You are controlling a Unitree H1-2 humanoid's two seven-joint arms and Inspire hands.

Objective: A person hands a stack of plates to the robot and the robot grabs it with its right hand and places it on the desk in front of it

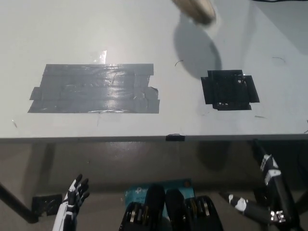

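Starting at the fingers: those of the white left hand fan slightly apart and point up toward the desk, closed on nothing. The hand sits low at the lower left, beneath the near edge of the desk, and its wrist is cut off by the bottom of the view. The fingers of the black right hand are spread wide, one reaching up toward the desk edge and another stretching out sideways, with nothing between them. The dark hand is hard to separate from the shadowed floor behind it, and its arm runs out of view at the bottom right. Both hands hang below the desk and well apart from each other. On the grey desktop lie a broad patch of grey tape on the left and a smaller square of black tape on the right. At the far top edge floats a blurred tan shape, cropped by the border and casting a soft shadow on the desk. I cannot tell whether it is the stack of plates or the person's hand.
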